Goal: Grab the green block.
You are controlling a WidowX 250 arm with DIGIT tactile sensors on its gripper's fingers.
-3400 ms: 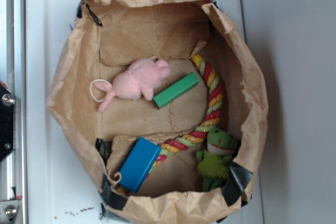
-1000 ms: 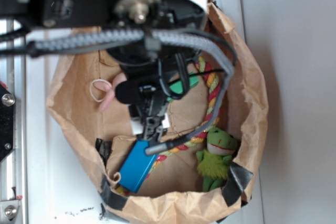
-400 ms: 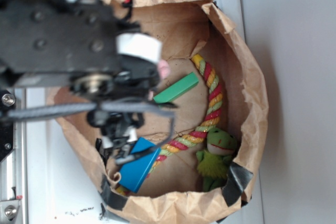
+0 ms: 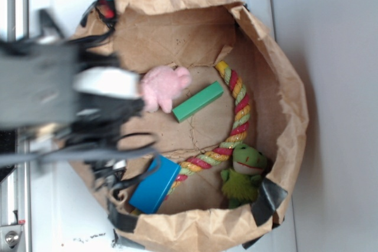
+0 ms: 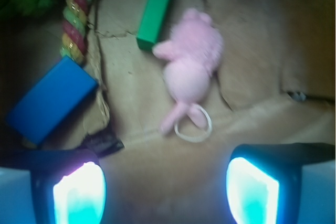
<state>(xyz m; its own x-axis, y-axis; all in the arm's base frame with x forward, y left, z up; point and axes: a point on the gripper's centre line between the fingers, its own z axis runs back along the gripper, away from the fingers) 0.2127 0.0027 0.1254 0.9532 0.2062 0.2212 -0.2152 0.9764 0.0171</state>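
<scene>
The green block [image 4: 198,101] is a slim green bar lying flat on the floor of a brown paper bag [image 4: 290,116], just right of a pink plush toy [image 4: 165,85]. In the wrist view the block [image 5: 156,8] lies at the top, well ahead of the fingers, with the pink plush [image 5: 191,69] beside it. My gripper [image 4: 118,176] is blurred at the bag's left side, away from the block. In the wrist view the gripper [image 5: 165,190] is open and empty, with only the bag floor between its fingertips [image 5: 79,192].
A wider blue block [image 4: 155,185] lies at the bag's lower left, close to the gripper. A striped rope [image 4: 239,110] curves along the right side, and a green frog plush [image 4: 245,172] sits at the lower right. The bag walls stand all round.
The arm has swept from over the middle of the bag to its left side, uncovering the pink plush and the green block. The block has not moved.
</scene>
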